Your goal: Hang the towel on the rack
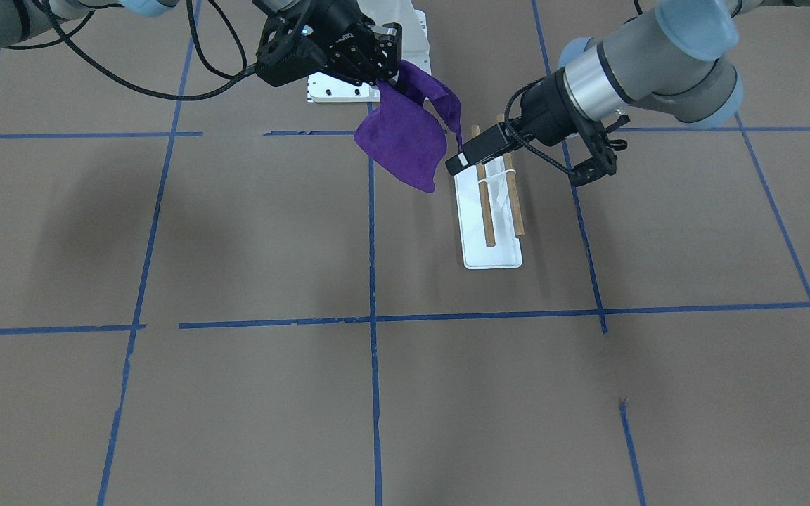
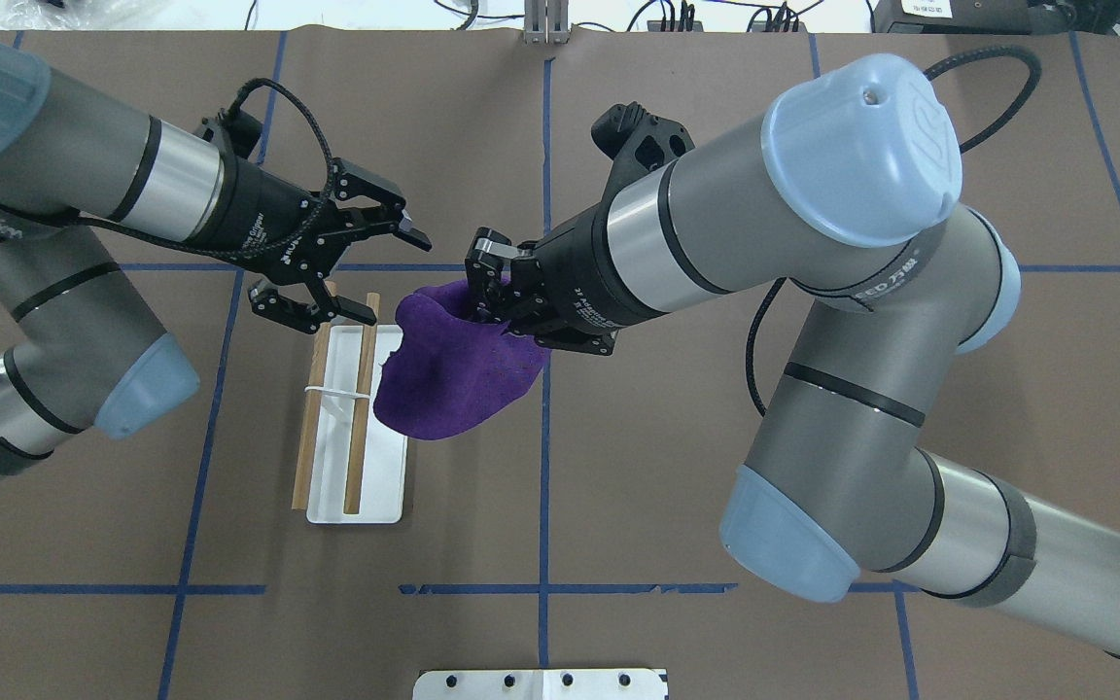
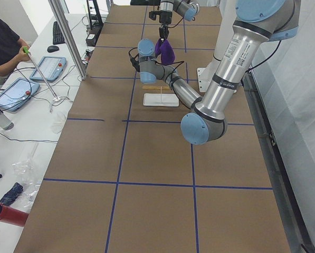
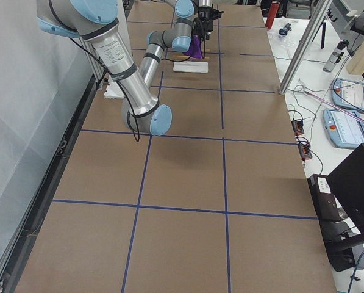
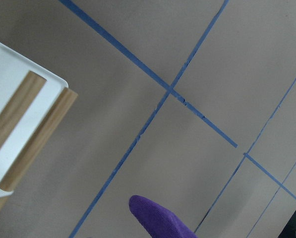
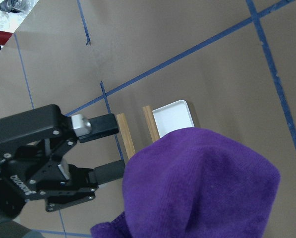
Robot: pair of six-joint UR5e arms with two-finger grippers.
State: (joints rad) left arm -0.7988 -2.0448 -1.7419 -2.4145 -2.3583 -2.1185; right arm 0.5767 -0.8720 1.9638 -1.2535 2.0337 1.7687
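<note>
The purple towel [image 2: 453, 365] hangs from my right gripper [image 2: 494, 290], which is shut on its top edge. It hangs in the air just beside the rack, on the robot's right of it, and its lower part overlaps the rack's base in the overhead view. The rack [image 2: 366, 476] is a flat white base with two parallel wooden dowels [image 2: 361, 399]. My left gripper [image 2: 390, 277] is open and empty above the rack's far end. In the front view the towel [image 1: 405, 137] hangs left of the rack [image 1: 493, 242]. The right wrist view shows the towel [image 6: 202, 183] and the open left gripper [image 6: 119, 146].
A large white bolted pedestal [image 1: 338, 88] stands behind the right gripper, near the robot's base. Blue tape lines [image 2: 545, 467] cross the brown table. An operator [image 3: 1, 42] and tablets are at a side table beyond the table's edge.
</note>
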